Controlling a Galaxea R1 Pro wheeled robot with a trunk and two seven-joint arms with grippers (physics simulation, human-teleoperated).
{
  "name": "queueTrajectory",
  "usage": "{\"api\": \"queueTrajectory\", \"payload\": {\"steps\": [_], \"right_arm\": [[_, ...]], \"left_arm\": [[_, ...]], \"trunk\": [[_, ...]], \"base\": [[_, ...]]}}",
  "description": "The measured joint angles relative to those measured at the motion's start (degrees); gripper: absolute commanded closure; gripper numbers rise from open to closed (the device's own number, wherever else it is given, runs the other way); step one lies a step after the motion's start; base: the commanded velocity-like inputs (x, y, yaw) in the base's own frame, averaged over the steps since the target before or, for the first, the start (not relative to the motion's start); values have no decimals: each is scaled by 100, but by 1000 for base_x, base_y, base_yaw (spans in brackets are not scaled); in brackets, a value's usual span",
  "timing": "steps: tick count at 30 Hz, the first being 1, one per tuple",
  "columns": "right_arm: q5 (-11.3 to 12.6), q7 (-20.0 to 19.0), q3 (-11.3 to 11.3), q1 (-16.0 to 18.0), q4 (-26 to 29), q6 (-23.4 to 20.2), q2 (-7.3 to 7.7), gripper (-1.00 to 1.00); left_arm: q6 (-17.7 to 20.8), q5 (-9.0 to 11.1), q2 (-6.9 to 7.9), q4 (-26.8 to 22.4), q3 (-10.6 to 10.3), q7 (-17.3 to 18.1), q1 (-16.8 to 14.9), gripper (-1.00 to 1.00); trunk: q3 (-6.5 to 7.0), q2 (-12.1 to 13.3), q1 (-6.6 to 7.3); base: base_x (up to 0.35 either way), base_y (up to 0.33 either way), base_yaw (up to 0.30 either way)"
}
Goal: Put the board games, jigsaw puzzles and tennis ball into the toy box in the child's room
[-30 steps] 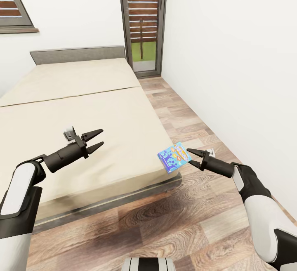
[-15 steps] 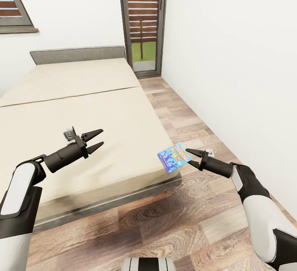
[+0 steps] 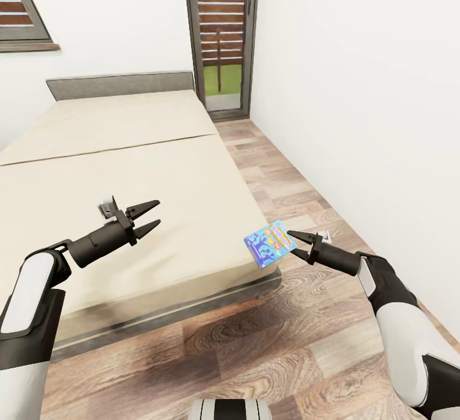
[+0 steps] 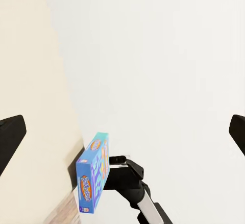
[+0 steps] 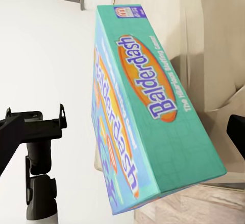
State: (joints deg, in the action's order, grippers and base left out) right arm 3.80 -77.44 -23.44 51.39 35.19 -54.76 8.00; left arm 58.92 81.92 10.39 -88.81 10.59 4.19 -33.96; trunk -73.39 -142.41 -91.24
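Observation:
The blue cartoon-printed board game (image 3: 269, 244), labelled "Balderdash" (image 5: 148, 111), lies on the near right corner of the bed (image 3: 128, 171). My right gripper (image 3: 292, 243) is open around its right edge, the fingers spread across the box's thickness. In the left wrist view the box (image 4: 94, 173) shows edge-on, with the right gripper (image 4: 118, 161) behind it. My left gripper (image 3: 158, 213) hovers open and empty over the beige mattress, well left of the box. The table, toy box, puzzles and tennis ball are out of view.
A white wall (image 3: 370, 119) runs close along the right, leaving a narrow strip of wood-plank floor (image 3: 287, 343) beside the bed. A dark-framed slatted glass door (image 3: 220, 36) stands at the far end. The grey headboard (image 3: 121, 84) sits against the back wall.
Almost nothing; the right gripper has edged a hair to the left with the box not yet gripped. The left arm has not moved.

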Motion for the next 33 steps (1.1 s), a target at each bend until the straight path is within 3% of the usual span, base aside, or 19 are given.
{"api": "queueTrajectory", "payload": {"steps": [8, 9, 33], "right_arm": [[9, 4, 2, -4, 0, 6, 1, -100], [17, 5, 2, -4, 0, 3, 0, 100], [2, 21, 12, -6, 1, 36, 1, 100]], "left_arm": [[-1, 0, 0, 0, 0, -4, 0, -100], [-1, 0, 0, 0, 0, -4, 0, -100], [-1, -1, 0, 2, 0, -7, 0, -100]], "trunk": [[0, 0, 0], [0, 0, 0], [0, 0, 0]], "base": [[0, 0, 0], [0, 0, 0], [0, 0, 0]]}}
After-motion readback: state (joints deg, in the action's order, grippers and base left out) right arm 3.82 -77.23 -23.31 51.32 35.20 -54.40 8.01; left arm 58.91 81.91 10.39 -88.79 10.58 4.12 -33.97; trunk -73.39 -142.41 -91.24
